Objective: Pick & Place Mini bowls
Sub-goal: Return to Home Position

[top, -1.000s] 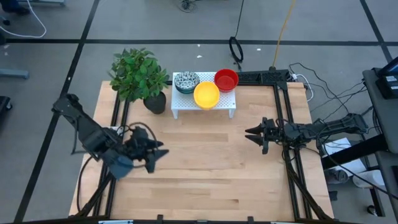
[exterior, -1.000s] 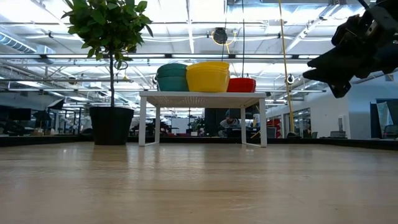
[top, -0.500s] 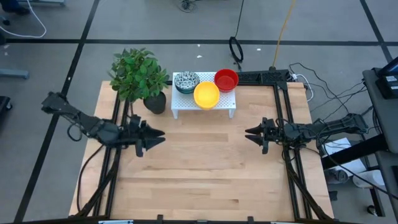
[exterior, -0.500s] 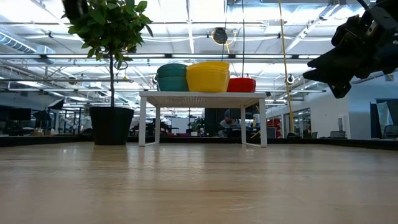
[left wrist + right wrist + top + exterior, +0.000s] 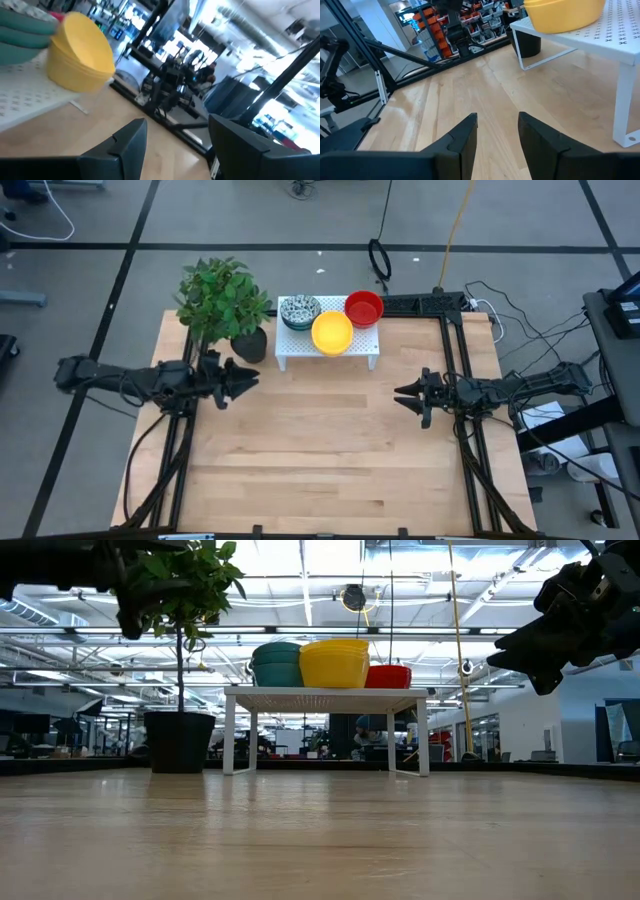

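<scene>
The mini bowls sit on a white rack (image 5: pixel 328 348) at the table's far edge: a speckled stack (image 5: pixel 300 311), a yellow stack (image 5: pixel 332 332) and a red stack (image 5: pixel 364 308). In the low view they show as teal-sided (image 5: pixel 276 664), yellow (image 5: pixel 334 662) and red (image 5: pixel 388 676) stacks. My left gripper (image 5: pixel 247 380) hangs open at the left, near the plant pot, pointing toward the table's right. Its wrist view shows the open fingers (image 5: pixel 175 125) with the yellow stack (image 5: pixel 80 52) beyond. My right gripper (image 5: pixel 400 395) waits open at the right, empty (image 5: pixel 497 117).
A black pot (image 5: pixel 250 343) with a leafy plant (image 5: pixel 222 298) stands left of the rack, just beyond my left gripper. Bare wooden tabletop (image 5: pixel 330 450) spreads between the arms and toward the near edge. Black frame rails (image 5: pixel 465 450) run along both sides.
My left gripper has swung from the near-left part of the table toward the far edge, ending beside the plant pot. It has tipped up from a downward slant to level. Its fingers stay open. The bowls have not moved.
</scene>
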You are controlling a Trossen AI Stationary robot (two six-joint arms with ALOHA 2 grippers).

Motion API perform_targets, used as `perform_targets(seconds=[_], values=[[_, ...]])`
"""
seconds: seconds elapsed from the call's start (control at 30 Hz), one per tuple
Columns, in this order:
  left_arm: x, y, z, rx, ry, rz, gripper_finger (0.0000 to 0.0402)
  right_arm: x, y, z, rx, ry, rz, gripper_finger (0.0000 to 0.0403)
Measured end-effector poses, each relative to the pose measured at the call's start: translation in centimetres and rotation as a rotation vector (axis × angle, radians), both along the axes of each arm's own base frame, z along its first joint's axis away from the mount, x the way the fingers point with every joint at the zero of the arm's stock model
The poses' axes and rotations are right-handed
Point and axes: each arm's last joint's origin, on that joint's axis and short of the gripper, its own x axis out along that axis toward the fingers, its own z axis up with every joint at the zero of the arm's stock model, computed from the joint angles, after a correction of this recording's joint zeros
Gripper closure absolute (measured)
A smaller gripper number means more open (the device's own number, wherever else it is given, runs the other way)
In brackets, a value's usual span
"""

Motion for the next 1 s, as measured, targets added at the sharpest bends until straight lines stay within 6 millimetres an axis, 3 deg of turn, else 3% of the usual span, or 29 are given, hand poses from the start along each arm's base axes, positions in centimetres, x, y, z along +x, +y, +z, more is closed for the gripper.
perform_targets(seconds=[0.37, 1.0], values=[[-3.4, 0.8, -0.9, 0.106, -0.139, 0.049, 0.0185, 0.0, 0.0, 0.0, 0.0, 0.0, 0.0, 0.0273], [-3.5, 1.0, -3.8, 0.084, 0.153, 0.109, 0.0186, 0.0, 0.0, 0.0, 0.0, 0.0, 0.0, 0.0273]])
